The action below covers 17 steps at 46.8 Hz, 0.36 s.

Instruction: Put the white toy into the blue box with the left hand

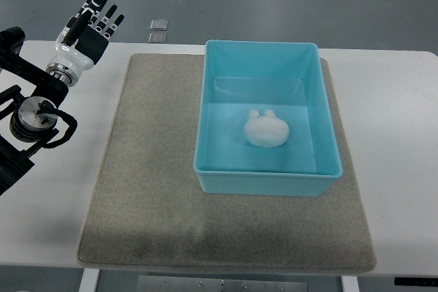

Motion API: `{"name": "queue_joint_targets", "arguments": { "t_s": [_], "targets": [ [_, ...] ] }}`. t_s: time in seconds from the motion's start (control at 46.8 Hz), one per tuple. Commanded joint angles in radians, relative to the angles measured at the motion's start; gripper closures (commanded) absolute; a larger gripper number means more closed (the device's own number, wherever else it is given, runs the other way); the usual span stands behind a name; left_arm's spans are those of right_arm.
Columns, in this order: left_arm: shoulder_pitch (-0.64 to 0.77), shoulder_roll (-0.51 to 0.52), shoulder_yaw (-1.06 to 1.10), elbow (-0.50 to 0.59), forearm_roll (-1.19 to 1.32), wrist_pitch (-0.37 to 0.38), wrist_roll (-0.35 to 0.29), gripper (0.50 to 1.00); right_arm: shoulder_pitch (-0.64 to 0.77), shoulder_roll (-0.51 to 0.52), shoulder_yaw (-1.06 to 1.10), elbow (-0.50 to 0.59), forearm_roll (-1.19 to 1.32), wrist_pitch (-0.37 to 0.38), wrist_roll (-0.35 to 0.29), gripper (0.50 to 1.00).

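My left hand (87, 27) has black fingers with white patches near the knuckles, a black palm and a white wrist shell ending in a ribbed metal ring. Behind it my arm (31, 111) is black, with a round grey joint cap.

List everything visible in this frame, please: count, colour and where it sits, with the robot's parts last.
blue box: one, light blue, open-topped, on the right part of the mat.
white toy: one, white, lying on the floor of the blue box, near its middle.
mat: one, grey-beige, spread over the table, under the box.
table: one, white, carrying the mat.
small square plates: two, grey, on the floor beyond the table's far edge.
left hand: one, black and white, at the upper left above the table's far left corner, fingers spread, holding nothing.
right hand: not in view.
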<state>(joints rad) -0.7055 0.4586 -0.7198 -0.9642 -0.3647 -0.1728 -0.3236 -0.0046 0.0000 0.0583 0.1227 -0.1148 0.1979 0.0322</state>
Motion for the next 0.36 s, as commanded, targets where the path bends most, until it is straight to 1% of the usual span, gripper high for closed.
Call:
{"name": "queue_joint_targets", "arguments": {
  "t_s": [0.0, 0.342],
  "targets": [
    [0.011, 0.000, 0.000, -0.014, -0.007, -0.016, 0.000, 0.506, 0.000, 0.000, 0.000, 0.000, 0.000, 0.000, 0.000, 0.564],
    [0.038, -0.018, 0.002, -0.014, -0.003, -0.019, -0.002, 0.506, 0.000, 0.000, 0.002, 0.009, -0.002, 0.012, 0.000, 0.564]
  ]
}}
